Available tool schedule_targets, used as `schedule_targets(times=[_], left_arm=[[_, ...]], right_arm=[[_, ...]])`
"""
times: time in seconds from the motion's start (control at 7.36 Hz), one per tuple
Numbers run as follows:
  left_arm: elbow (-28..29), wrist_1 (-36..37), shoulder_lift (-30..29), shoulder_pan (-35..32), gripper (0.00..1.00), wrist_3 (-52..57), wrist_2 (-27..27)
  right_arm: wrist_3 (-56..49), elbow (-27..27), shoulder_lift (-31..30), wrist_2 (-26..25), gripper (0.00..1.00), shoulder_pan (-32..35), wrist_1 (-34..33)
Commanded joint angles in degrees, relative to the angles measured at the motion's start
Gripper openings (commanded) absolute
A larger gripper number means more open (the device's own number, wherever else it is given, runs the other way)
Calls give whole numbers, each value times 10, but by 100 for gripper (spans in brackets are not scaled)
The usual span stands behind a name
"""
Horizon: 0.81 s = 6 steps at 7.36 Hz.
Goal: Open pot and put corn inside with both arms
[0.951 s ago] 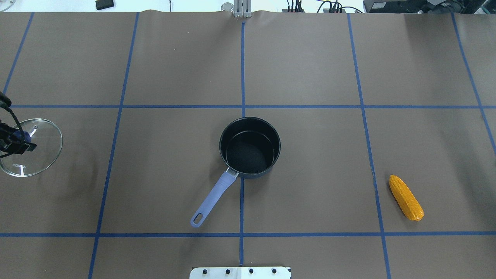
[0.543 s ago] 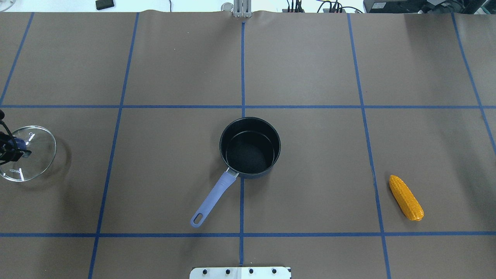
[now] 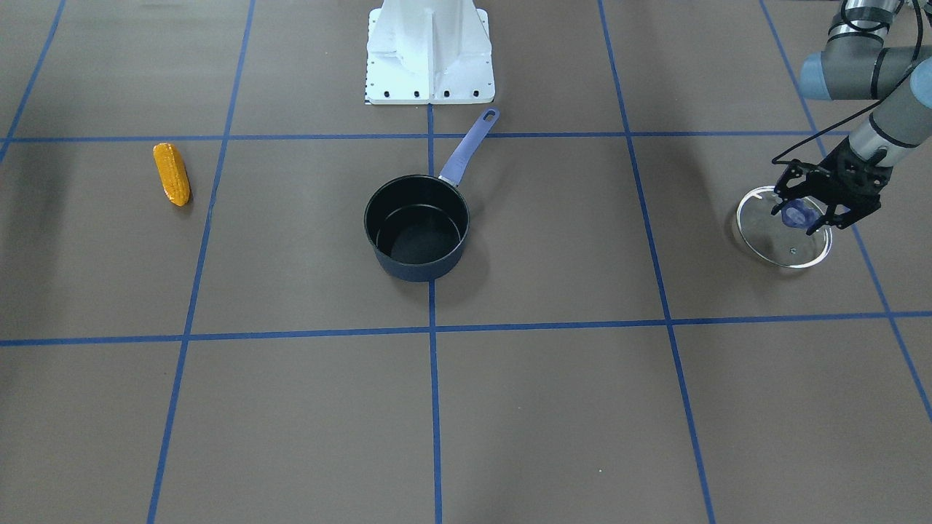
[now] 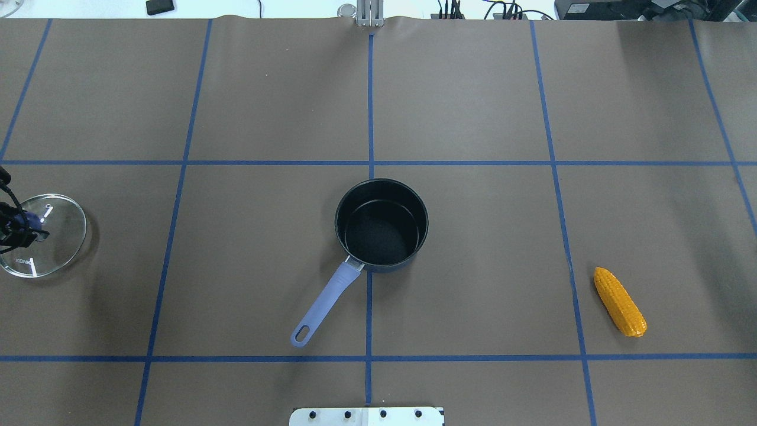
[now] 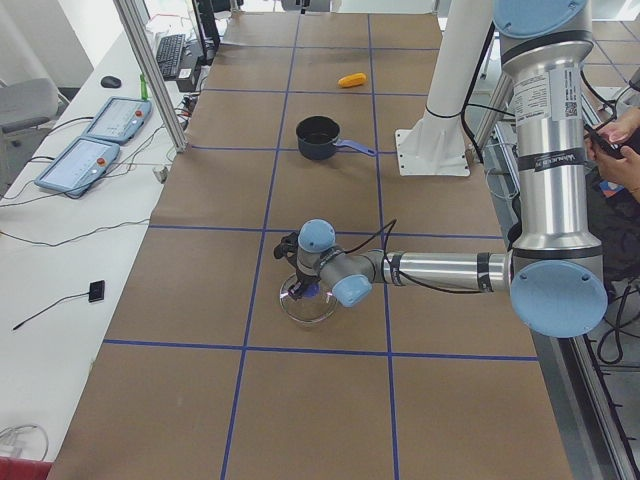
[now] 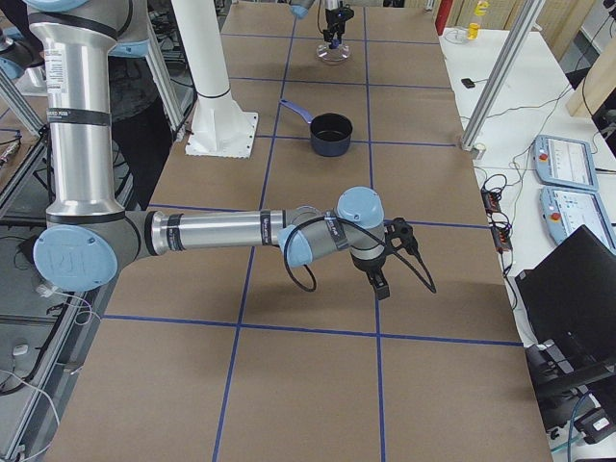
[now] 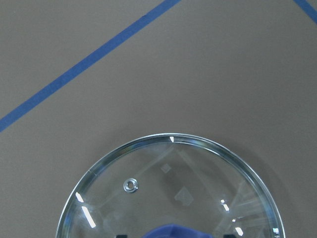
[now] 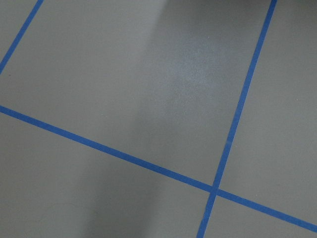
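Brown, blue-taped table (image 4: 473, 89) with open pot (image 4: 381, 236), corn cob (image 4: 619, 302), glass lid (image 4: 56, 236)

The dark pot (image 3: 415, 269) was stood upright and uncovered at the middle of the scene, empty, with its lilac handle (image 4: 324, 306) pointed near and left. The glass lid (image 3: 790, 251) was kept level at the left edge, well apart from the pot. Its blue knob (image 3: 795, 213) was flanked by the left gripper (image 3: 801, 215); a grip could not be confirmed. The yellow-orange corn (image 4: 619, 302) was laid on its side at the near right, untouched. The right gripper (image 6: 378, 282) was pointed downward.
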Motion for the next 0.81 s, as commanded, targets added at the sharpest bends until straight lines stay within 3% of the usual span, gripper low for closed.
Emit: schedule_targets(times=[0.0, 0.27, 0.41, 0.68], left_arm=[[2, 0, -4, 1, 97, 1, 3], [-7, 8, -8, 0, 98, -2, -14], [-9, 37, -17, -30, 98, -3, -49], [-28, 158, -38, -165, 98, 24, -52]], right_arm=[[0, 0, 0, 0, 100, 0, 0], [1, 2, 0, 2, 100, 0, 0], [22, 8, 1, 3, 100, 0, 1], [89, 25, 0, 4, 100, -20, 13]])
